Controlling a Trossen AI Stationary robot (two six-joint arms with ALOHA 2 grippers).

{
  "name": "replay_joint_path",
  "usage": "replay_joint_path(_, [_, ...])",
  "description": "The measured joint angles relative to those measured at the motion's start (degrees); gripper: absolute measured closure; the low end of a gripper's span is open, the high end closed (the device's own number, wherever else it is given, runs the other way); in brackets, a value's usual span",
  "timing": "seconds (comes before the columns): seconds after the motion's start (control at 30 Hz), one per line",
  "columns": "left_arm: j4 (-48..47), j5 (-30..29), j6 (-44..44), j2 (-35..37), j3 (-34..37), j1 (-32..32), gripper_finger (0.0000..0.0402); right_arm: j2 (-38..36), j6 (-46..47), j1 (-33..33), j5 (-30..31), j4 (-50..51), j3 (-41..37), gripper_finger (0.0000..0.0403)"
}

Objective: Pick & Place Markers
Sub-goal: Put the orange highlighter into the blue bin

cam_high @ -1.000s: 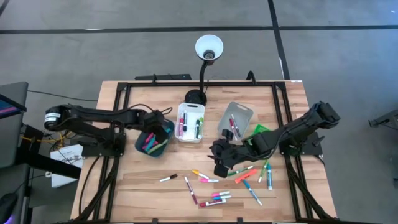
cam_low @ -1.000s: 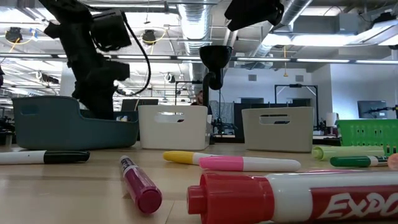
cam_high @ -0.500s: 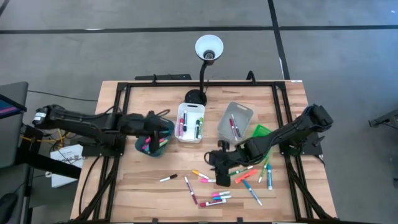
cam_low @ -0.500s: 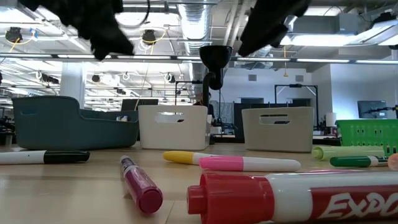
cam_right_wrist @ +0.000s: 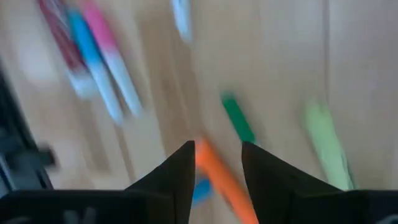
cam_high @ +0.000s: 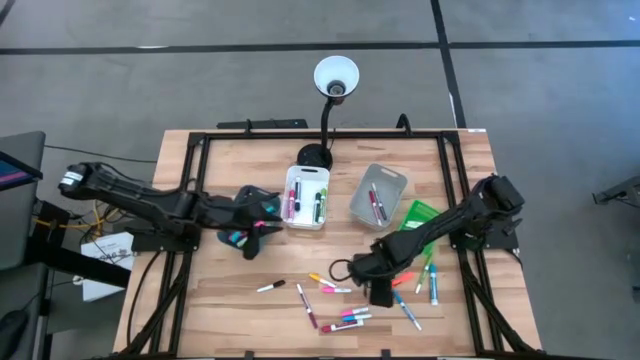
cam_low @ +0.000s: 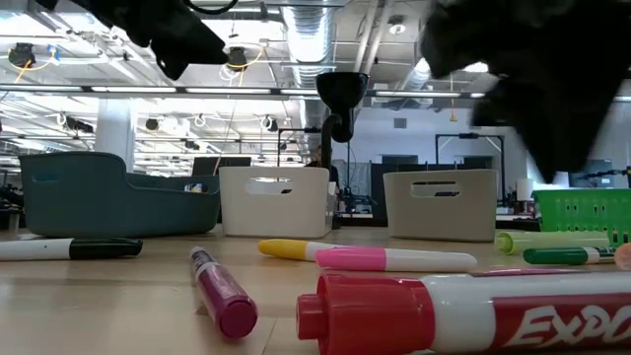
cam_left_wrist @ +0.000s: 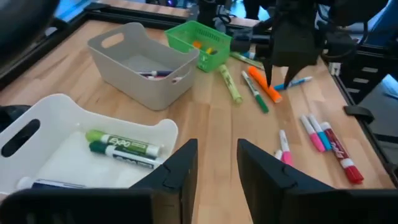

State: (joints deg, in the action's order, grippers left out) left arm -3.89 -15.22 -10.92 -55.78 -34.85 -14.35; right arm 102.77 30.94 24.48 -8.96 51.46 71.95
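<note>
Right wrist view shows my right gripper with jaws parted narrowly, an orange marker lying between them on the table. My left gripper hangs empty, jaws narrowly parted, above the teal bin with the loose markers well ahead.

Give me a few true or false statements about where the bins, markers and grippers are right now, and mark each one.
1. The white bin holds green markers. True.
2. The right gripper is over the loose markers on the table. True; an orange marker shows between its fingers.
3. The grey bin is empty. False; it has markers inside.
4. The left gripper is above the green basket. False; it is by the teal bin, left of the white bin.
5. A black-capped marker lies alone near the table's front left. True.
</note>
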Motion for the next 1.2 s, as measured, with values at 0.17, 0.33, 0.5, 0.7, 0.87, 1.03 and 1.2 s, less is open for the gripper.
replay_joint_path(0.17, [0.07, -0.22, 0.00, -1.23, 0.00, 0.07, 0.0294, -0.22, 2.05, 2.79, -0.74, 7.75, -0.54, 0.0281])
replay_joint_path(0.33, [0.19, -0.22, 0.00, -1.41, 0.00, 0.08, 0.0295, -0.20, 0.48, 6.41, 0.90, 5.24, -2.26, 0.0282])
replay_joint_path(0.5, [0.33, -0.20, 0.00, -1.39, 0.00, 0.09, 0.0295, -0.22, 1.99, 8.00, 4.83, 2.15, -3.63, 0.0285])
replay_joint_path(0.7, [0.54, -0.21, -0.02, -1.39, 0.00, 0.09, 0.0295, -0.20, 2.10, 7.63, 5.73, -5.93, -6.90, 0.0285])
replay_joint_path(0.87, [0.55, -0.18, -0.02, -1.39, 0.00, 0.09, 0.0295, -0.20, 1.77, 7.14, 6.62, -5.53, -7.81, 0.0285])
replay_joint_path(1.03, [0.55, -0.18, -0.02, -1.39, 0.00, 0.09, 0.0295, -0.20, 0.57, 7.34, 6.07, -5.71, -7.81, 0.0285])
replay_joint_path(1.2, [0.56, -0.18, -0.04, -1.39, 0.00, 0.09, 0.0295, 0.42, -0.73, 8.16, 5.92, -6.02, -7.79, 0.0285])
